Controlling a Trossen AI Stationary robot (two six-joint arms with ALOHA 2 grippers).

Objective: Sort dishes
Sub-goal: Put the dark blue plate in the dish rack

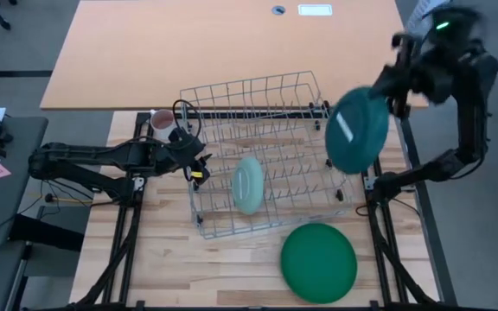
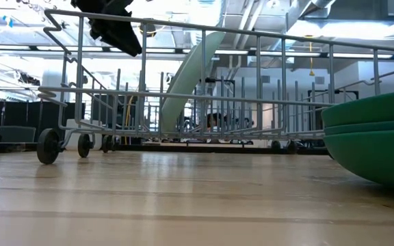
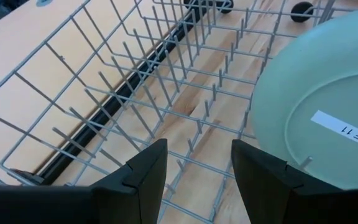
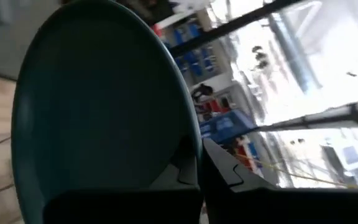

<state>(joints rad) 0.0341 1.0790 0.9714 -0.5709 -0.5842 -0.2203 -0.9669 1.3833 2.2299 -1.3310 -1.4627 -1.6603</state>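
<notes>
A wire dish rack stands mid-table. A small pale mint plate stands on edge between its tines, leaning. My right gripper is shut on a dark teal plate, held high over the rack's right end, its labelled underside facing up. A stack of large dark green plates lies flat on the table near the front edge. My left gripper hovers open at the rack's left side, its fingers above the tines, the mint plate just beyond them. My right gripper pinches the teal plate's rim between its two fingers, one on each face. The fingers come roughly level from the table's far right side. The plate is lifted clear of rack and table, tilted steeply on edge.
A small pinkish-white mug stands by the rack's far left corner. The rack rolls on small wheels. An orange board covers the table's far part. Bare wood lies in front of the rack on the left.
</notes>
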